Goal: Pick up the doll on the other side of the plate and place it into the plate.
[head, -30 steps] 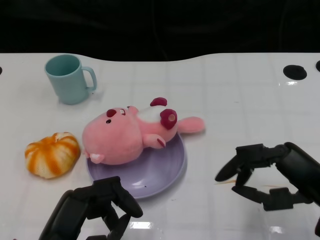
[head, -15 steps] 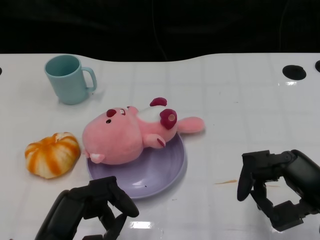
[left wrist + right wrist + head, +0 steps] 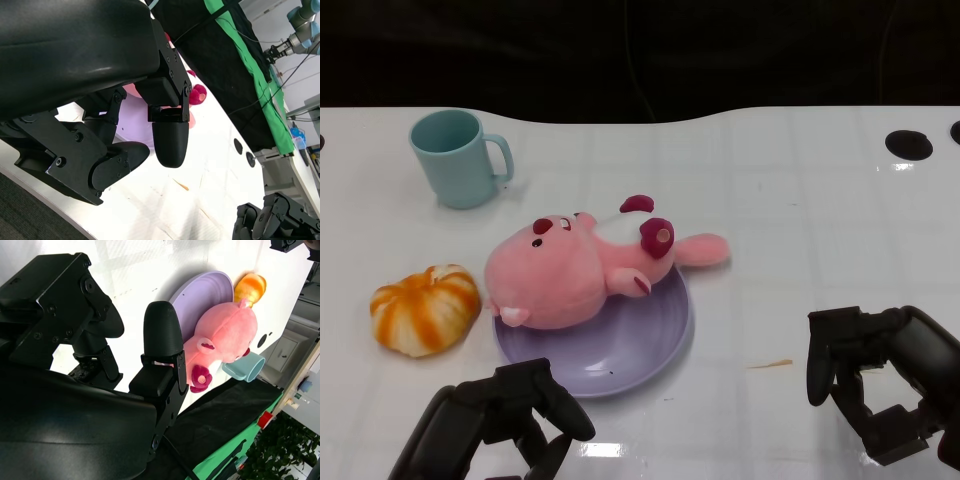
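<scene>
Left of right robot hand [image 3: 880, 385]: doll [image 3: 582, 268].

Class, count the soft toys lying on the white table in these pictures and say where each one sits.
2. The pink doll lies partly on the purple plate, overhanging its far rim. The orange striped plush pumpkin sits left of the plate. None seems hidden.

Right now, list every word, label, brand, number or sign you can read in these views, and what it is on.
None can be read: the mug, the pink doll, the plate, the orange pumpkin toy and both hands bear no lettering. Background clutter in the wrist views is too small to read.
</scene>
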Robot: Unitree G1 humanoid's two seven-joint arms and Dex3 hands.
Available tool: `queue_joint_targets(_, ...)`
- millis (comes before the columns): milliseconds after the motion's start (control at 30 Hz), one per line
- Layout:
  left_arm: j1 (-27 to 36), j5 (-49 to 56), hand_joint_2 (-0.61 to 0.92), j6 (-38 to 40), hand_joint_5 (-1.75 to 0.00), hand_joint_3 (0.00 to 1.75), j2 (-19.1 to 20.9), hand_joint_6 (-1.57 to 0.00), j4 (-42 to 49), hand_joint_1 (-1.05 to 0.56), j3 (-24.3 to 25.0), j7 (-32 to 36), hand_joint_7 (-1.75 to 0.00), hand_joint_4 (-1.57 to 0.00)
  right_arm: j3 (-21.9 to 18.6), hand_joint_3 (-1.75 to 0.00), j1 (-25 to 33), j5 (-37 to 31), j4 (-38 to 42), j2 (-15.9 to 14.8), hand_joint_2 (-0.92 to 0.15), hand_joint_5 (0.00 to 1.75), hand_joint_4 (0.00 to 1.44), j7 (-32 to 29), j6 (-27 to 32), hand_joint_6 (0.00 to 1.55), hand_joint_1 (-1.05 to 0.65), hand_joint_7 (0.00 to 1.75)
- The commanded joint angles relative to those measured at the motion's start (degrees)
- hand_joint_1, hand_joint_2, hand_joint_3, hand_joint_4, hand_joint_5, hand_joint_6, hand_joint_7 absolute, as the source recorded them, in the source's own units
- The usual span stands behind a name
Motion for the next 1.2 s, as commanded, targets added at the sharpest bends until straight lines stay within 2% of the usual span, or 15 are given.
queue_joint_targets(33, 0.38, -0.05, 0.56, -0.46, -1.48, 1.01, 0.7, -0.83, -0.53, -0.09, 0.29, -0.36, -1.13, -0.8, -0.18, -1.52, -0.66, 0.24, 0.4, -0.06, -0.29, 1.75, 0.89, 0.04, 0.7, 0.77, 0.13, 1.57)
queue_joint_targets(400, 0.48, -0.67, 0.56, 0.21, -1.49, 1.02, 0.7, -0.83, -0.78, -0.08, 0.75, -0.41, -1.13, -0.8, 0.49, -1.49, -0.76, -0.93, -1.18, -0.7, -0.3, 1.75, 0.87, 0.65, 2.97, 0.78, 0.12, 1.57)
queue_joint_targets(767, 0.2, -0.45, 0.56, 0.17, -1.49, 1.03, 0.75, -0.83, -0.68, -0.08, 1.06, -0.49, -1.13, -0.8, 0.83, -1.46, -1.28, -0.76, -0.91, -1.36, -0.31, 1.75, 0.86, 2.1, 2.77, 0.78, 0.11, 1.54)
queue_joint_targets(1200, -0.78, -0.52, 0.55, -0.49, -1.52, 1.05, 0.91, -0.83, 0.49, -0.09, 1.38, -0.55, -1.13, -0.77, 0.93, -1.44, -2.07, -0.42, -0.62, -0.95, -0.32, 1.75, 0.85, 2.75, 4.24, 0.8, 0.09, 1.51)
